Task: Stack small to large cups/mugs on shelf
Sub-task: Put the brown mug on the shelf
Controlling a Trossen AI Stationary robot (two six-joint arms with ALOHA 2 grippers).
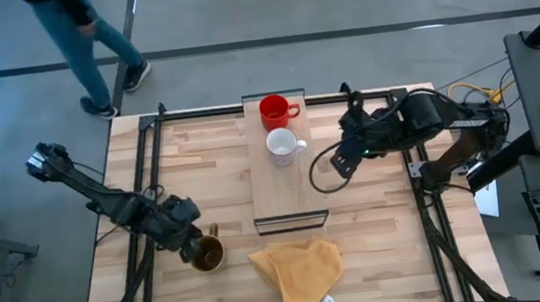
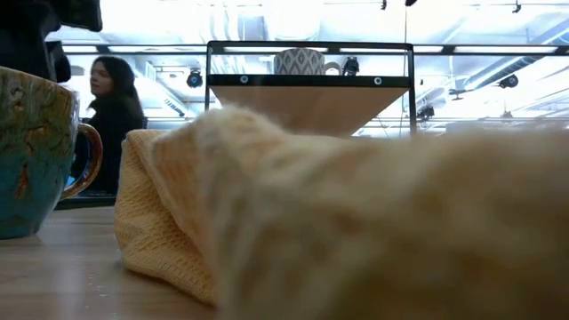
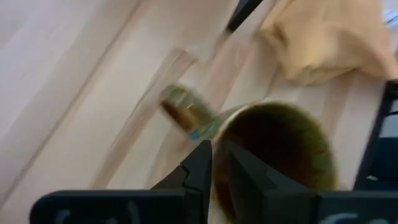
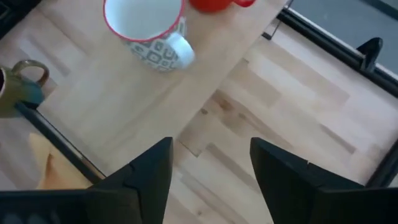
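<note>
The shelf [image 1: 289, 184] lies across the middle of the table. On it stand the red mug [image 1: 274, 110] at the far end and the white patterned mug [image 1: 283, 147] just nearer; both show in the right wrist view [image 4: 149, 28]. The brown mug [image 1: 207, 253], teal-glazed outside, stands on the tabletop left of the shelf's near end. My left gripper [image 1: 193, 243] is shut above it. My right gripper [image 1: 336, 161] is open and empty above the tabletop, just right of the shelf and the white mug. My left gripper holds nothing. Both fingers are together above the mug. The fingers come from above, slanting from the table's left. In the low view the mug [image 2: 27, 151] stands upright, its base apparently on the table.
A crumpled yellow cloth [image 1: 298, 274] lies at the table's near edge, right of the brown mug, and fills most of the low view [image 2: 356, 222]. Dark frame rails [image 1: 143, 184] run along both table sides. A person [image 2: 111, 116] stands beyond the table's far left.
</note>
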